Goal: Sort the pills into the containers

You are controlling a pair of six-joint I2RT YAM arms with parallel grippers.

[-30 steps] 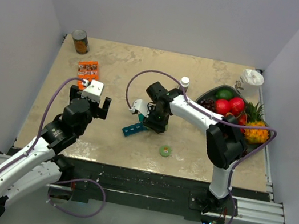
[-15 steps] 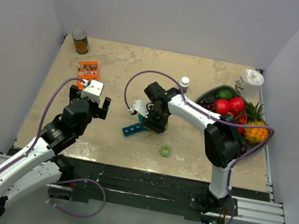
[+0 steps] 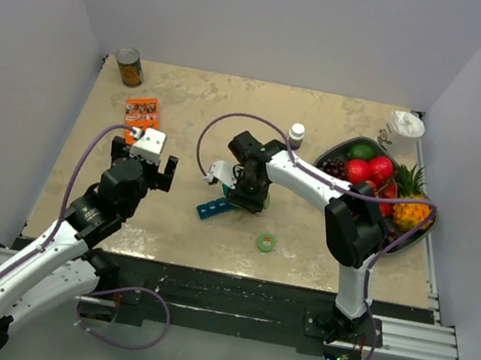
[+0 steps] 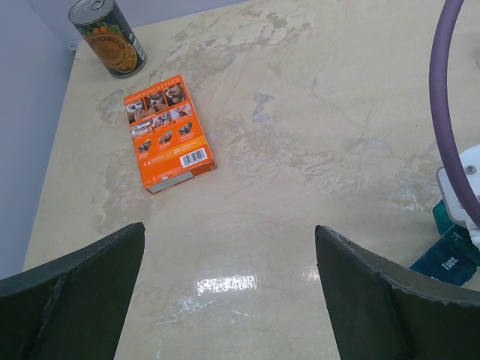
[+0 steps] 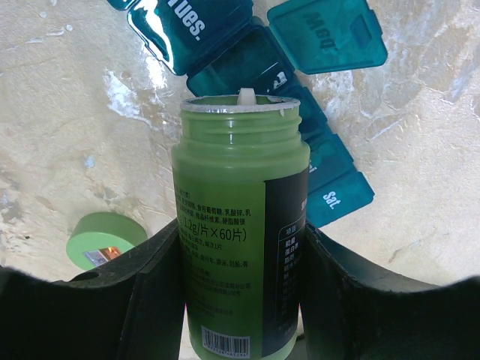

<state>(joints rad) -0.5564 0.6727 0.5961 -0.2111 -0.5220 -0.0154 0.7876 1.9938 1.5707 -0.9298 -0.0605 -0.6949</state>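
Teal plastic, the pill organiser (image 5: 339,187) lies just beyond the right gripper's (image 5: 240,259) fingers, with one lid flipped open. Those fingers are clamped on an uncapped green bottle (image 5: 225,187) with a white pill (image 5: 245,96) at its mouth. The left gripper (image 4: 229,292) hangs with fingers wide apart, holding nothing. The organiser looks light, stiff and liable to slide; steady it across its narrow sides, clear of the thin lids.
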